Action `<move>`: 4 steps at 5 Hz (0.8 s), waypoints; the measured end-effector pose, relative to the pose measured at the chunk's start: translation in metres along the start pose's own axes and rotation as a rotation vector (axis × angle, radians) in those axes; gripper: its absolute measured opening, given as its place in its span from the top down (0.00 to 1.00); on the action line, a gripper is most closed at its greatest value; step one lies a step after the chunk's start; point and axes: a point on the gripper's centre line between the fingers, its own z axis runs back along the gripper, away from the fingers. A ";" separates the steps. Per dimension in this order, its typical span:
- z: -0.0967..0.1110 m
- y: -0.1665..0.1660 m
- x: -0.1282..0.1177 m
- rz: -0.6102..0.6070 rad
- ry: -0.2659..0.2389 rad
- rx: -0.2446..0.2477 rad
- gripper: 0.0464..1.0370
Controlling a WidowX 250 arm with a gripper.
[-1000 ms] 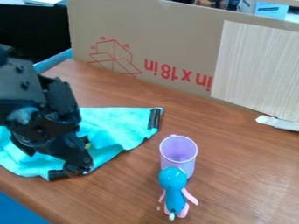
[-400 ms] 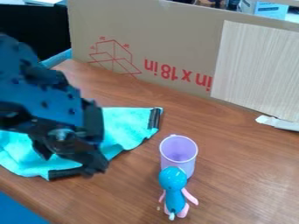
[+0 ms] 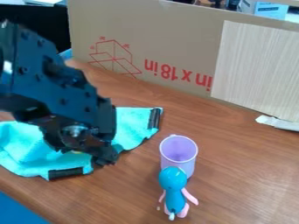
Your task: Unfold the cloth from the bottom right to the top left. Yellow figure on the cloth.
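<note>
At the left of the table (image 3: pixel 234 188), the cloth (image 3: pixel 23 153) is laid in loose, rumpled folds, its lower left reaching close to the table's near edge. If too much were pulled that way, the cloth could be dragged over that edge. Further right, the claw (image 3: pixel 83 156) is held over the cloth's middle and lower right; whether it is open or closed cannot be told. Two layers could be pinched at once, by too deep a grip, and the whole cloth would then be towed instead of unfolded. A small patch of yellow, perhaps the yellow figure (image 3: pixel 76 152), is seen beneath; it could be caught or tipped by a low sweep. To the right, the purple cup (image 3: pixel 178 151) and blue-headed toy (image 3: pixel 173 179) could be knocked by a wide swing.

The cloth's long axis is run from lower left to upper right, slantwise across the view. Its near side is marked by a black strip (image 3: pixel 65 173); its right corner, ended by another strip (image 3: pixel 154 118), is pointed towards the upper right.
</note>
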 end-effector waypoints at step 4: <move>-0.025 -0.004 0.004 0.011 0.013 0.058 0.08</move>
